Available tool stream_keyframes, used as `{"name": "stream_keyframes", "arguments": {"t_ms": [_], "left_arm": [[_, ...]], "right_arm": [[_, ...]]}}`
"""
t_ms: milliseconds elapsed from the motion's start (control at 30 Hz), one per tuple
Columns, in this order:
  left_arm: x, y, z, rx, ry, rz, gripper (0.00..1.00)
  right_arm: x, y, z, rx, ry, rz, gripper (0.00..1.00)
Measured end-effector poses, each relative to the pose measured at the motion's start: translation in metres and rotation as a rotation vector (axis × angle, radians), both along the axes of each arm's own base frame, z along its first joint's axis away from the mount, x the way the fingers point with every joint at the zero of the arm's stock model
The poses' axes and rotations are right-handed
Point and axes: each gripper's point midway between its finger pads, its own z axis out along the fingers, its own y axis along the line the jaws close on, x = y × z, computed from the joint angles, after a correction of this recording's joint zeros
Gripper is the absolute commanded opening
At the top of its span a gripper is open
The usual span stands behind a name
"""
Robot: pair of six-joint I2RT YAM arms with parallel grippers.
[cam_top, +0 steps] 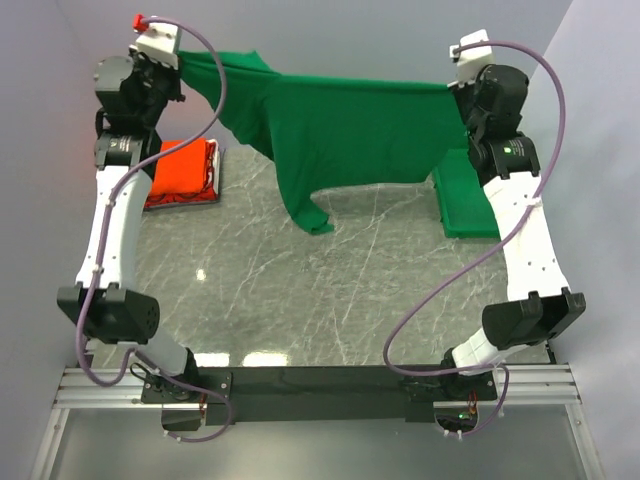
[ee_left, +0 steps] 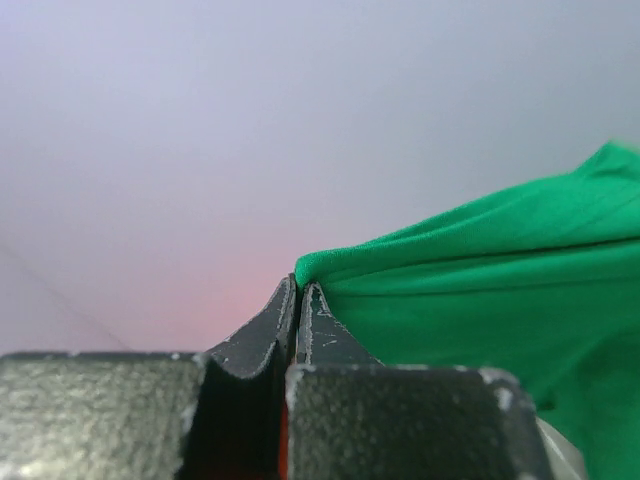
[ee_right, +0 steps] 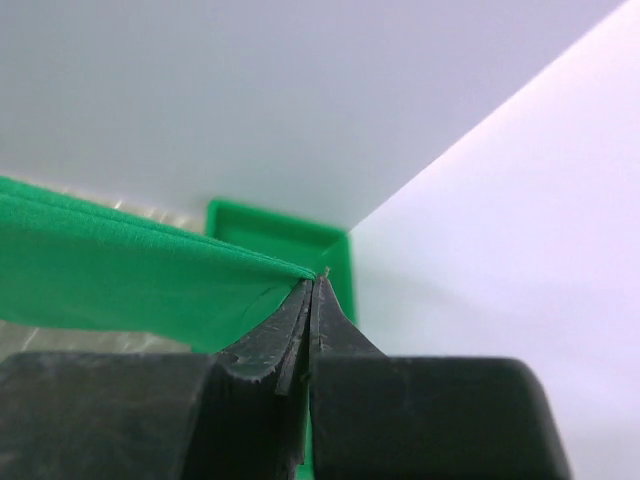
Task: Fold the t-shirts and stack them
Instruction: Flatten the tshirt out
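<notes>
1. The grey marbled table (cam_top: 330,290) lies beneath both pincers, and the arm bases stand at its near edge.
2. The dark green t-shirt (cam_top: 340,130) hangs in the air, stretched between the two pincers. Its upper edge runs almost straight from one to the other. The rest of the cloth droops below that line, and the lowest lobe hangs roughly midway between them. I cannot tell whether that lobe touches the table.
3. The green tray (cam_top: 468,205) sits on the table below the right pincer, partly hidden by the right arm. In the right wrist view it shows just beyond the fingertips.
4. The orange-red t-shirts (cam_top: 185,172) lie in a folded pile on the table below the left pincer, partly behind the left arm.
5. The left pincer (cam_top: 181,61) is clenched on one end of the green shirt's upper edge. In the left wrist view its fingers press together, and a fold of green cloth comes out at the tips.
6. The right pincer (cam_top: 452,88) is clenched on the opposite end. In the right wrist view its fingers meet tightly around the taut green edge.
</notes>
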Motion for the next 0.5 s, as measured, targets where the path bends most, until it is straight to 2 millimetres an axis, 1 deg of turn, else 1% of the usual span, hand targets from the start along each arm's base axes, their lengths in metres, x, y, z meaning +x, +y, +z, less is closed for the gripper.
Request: {"name": "stream_keyframes", "arguments": {"t_ms": [100, 233, 333, 433, 500], "left_arm": [[-0.020, 0.006, 0.032, 0.019, -0.090, 0.034, 0.00], [-0.043, 0.013, 0.056, 0.058, -0.164, 0.075, 0.01], [-0.051, 0.018, 0.061, 0.090, -0.183, 0.101, 0.01], [-0.056, 0.020, 0.056, 0.117, -0.176, 0.113, 0.01], [-0.060, 0.020, 0.047, 0.129, -0.161, 0.113, 0.01]], "right_arm": [[-0.008, -0.004, 0.023, -0.021, -0.068, -0.013, 0.00], [-0.016, -0.009, 0.046, -0.049, -0.133, -0.027, 0.00], [-0.022, -0.010, 0.060, -0.067, -0.172, -0.031, 0.00], [-0.026, -0.011, 0.071, -0.084, -0.201, -0.033, 0.00], [-0.028, -0.011, 0.074, -0.094, -0.206, -0.033, 0.00]]}}
